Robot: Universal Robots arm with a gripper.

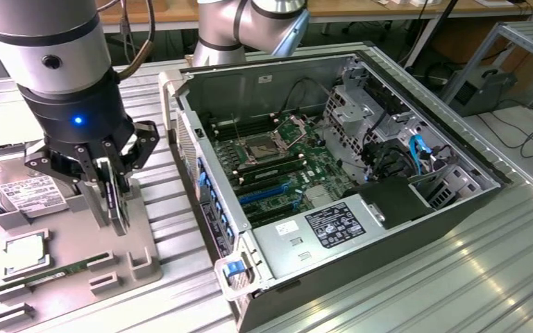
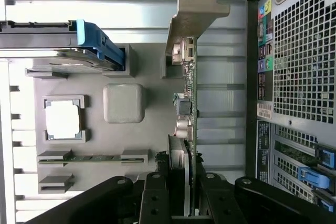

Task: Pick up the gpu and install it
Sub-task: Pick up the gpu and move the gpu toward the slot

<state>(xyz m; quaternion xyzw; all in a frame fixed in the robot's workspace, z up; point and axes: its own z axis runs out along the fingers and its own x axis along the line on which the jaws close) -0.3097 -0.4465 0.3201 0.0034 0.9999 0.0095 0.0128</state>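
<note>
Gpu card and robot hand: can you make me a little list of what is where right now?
gripper: shut on the gpu, one finger on each side
gpu: held upright, thin edge down, above the grey tray
on the tray: hard drive, memory stick, square chip
computer case: open, to the exterior view's right of the tray
gpu installed: not yet

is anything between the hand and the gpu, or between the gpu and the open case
Nothing between them: the hand is closed around the gpu, which hangs edge-down above the grey holder. Toward the motherboard, only the case wall beside the holder rises between, with open space above it.
</note>
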